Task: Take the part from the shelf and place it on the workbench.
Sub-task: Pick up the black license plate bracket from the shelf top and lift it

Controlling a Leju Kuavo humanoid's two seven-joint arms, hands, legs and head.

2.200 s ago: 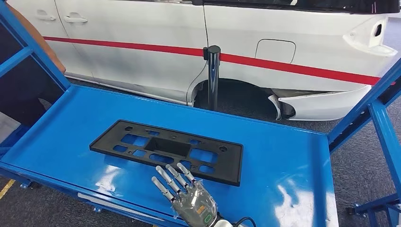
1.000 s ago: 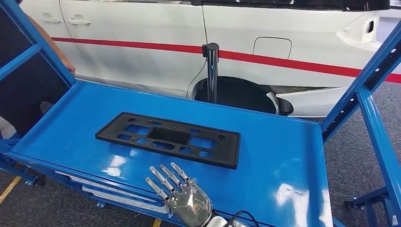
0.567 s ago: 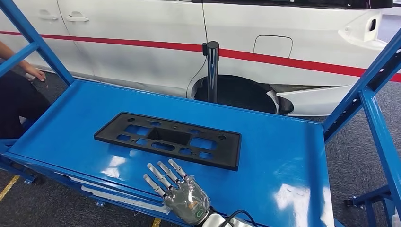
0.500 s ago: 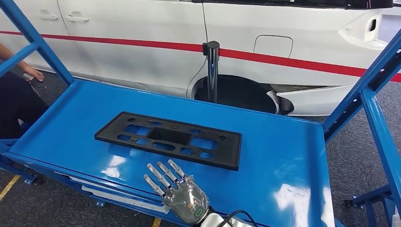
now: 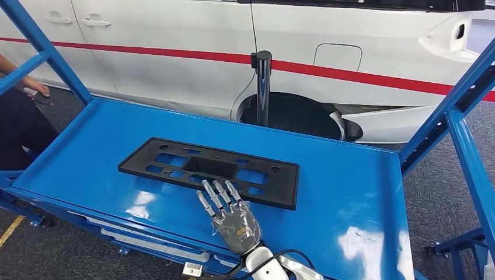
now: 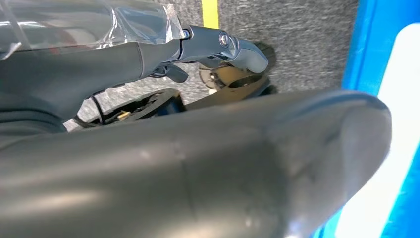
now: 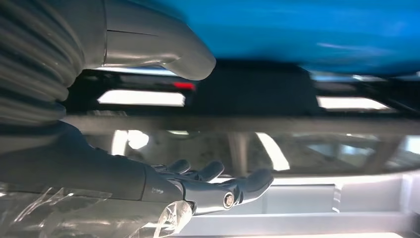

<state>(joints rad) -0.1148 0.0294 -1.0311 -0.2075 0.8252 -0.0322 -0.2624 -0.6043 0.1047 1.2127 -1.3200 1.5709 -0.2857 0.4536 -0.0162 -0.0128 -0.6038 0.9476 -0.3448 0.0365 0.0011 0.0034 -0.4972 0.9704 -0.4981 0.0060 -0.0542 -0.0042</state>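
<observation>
Right hand (image 5: 234,223) open, fingers spread, just short of flat black perforated plastic panel (image 5: 210,171); panel's long axis crosswise on blue shelf (image 5: 350,198).

person (image 5: 20,102) cut off, shelf (image 7: 307,20) blurred

Bright, even light from overhead in the head view; white glare patches sit on the glossy blue shelf (image 5: 350,192), strongest near its front edge; the black part (image 5: 210,172) stays crisp with almost no shadow; frame posts bow slightly toward the edges; left wrist view badly out of focus up close; right wrist view dim and smeared, blue surface blurred.
</observation>
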